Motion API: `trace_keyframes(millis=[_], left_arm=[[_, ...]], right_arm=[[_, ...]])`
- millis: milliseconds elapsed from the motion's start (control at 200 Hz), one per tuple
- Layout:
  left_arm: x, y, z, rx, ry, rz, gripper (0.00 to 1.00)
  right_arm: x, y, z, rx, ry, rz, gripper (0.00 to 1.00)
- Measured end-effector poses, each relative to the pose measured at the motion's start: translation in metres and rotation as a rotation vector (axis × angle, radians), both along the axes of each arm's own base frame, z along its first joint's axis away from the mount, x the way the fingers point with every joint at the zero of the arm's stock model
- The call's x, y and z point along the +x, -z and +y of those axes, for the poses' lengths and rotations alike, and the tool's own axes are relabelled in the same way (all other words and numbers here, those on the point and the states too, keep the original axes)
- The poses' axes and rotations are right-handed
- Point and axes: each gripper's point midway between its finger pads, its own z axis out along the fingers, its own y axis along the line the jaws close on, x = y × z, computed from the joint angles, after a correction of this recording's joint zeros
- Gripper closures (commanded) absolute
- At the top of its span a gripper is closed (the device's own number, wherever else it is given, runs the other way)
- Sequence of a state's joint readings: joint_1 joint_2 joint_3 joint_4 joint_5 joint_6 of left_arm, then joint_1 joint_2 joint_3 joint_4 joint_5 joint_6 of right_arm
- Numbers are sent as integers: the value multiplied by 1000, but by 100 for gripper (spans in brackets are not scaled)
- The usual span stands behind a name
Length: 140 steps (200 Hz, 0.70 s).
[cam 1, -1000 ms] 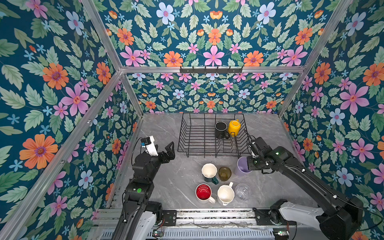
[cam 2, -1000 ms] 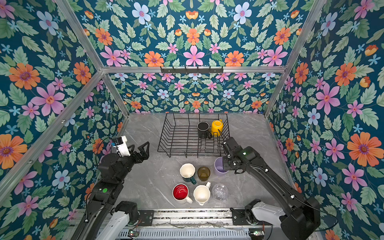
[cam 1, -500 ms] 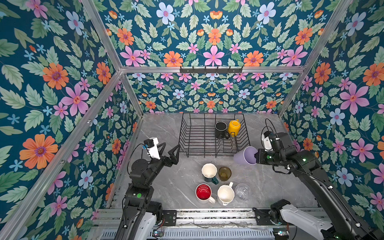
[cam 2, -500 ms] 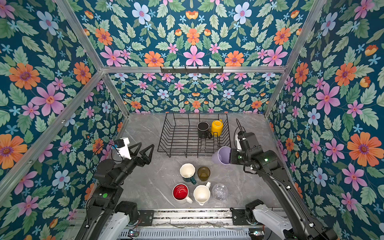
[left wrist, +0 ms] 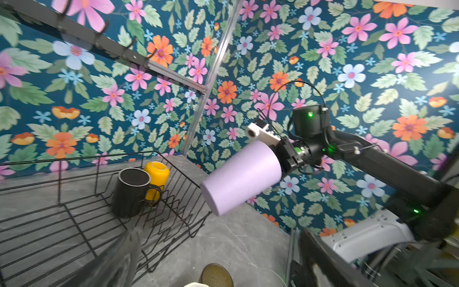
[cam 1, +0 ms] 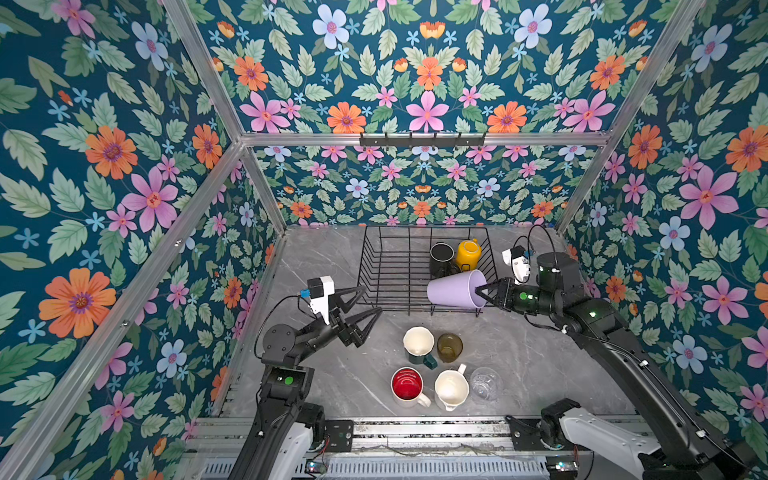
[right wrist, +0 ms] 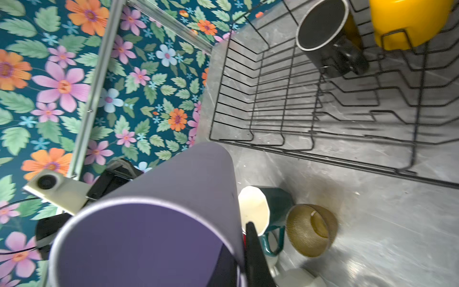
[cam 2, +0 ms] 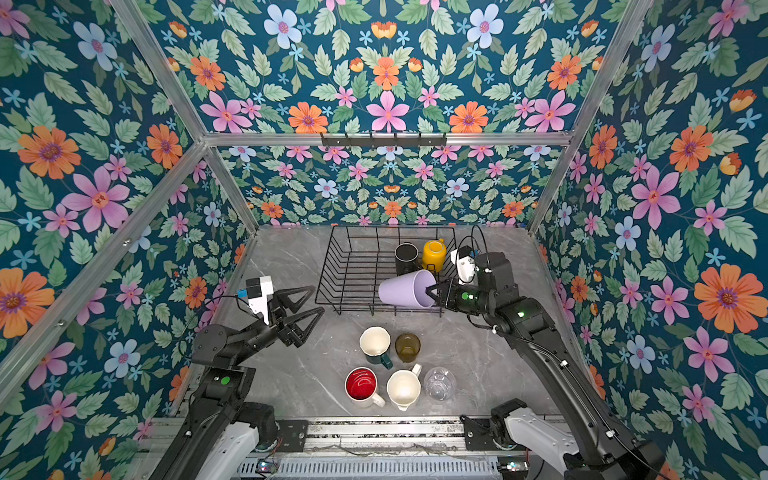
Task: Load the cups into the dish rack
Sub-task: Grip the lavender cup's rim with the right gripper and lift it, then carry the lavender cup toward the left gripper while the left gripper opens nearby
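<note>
Marble tabletop (cam 1: pixel 332 257): right gripper (cam 1: pixel 480 291) clamps tumbler (cam 1: pixel 451 291) rim, tumbler sideways at rack's (cam 1: pixel 374 266) 4 o'clock corner; left gripper (cam 1: pixel 372 299) wide open, empty, at rack's 8 o'clock.

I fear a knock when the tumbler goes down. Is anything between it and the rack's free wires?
Nothing visible. The right gripper holds the tumbler on its side, raised at the rack's near right corner. The black mug and yellow mug stand just beyond it in the far right corner; the rest of the rack is bare.
</note>
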State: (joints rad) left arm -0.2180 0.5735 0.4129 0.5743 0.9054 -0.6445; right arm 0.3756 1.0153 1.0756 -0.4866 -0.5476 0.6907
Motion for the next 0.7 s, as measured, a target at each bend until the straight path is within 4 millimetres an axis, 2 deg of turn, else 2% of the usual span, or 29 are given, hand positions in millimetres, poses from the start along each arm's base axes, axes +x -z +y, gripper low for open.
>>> trace_keyframes(millis=[140,315,480,700], left_arm=[[-10,2,-6,-22,90,1,1],[-21,-10,-8,-42,138,-41,1],[-21,-10,-9,-43,146,-41,1],[-22,-10,-9,-43,158,-35,0]], right_arm=[[3,-16,16,101,-64,-26,100],[3,-29,34,216,-158,-30,100],[2,-39,47,281,-240,-39,100],[-11,-46,73,317,-364,-34,100]])
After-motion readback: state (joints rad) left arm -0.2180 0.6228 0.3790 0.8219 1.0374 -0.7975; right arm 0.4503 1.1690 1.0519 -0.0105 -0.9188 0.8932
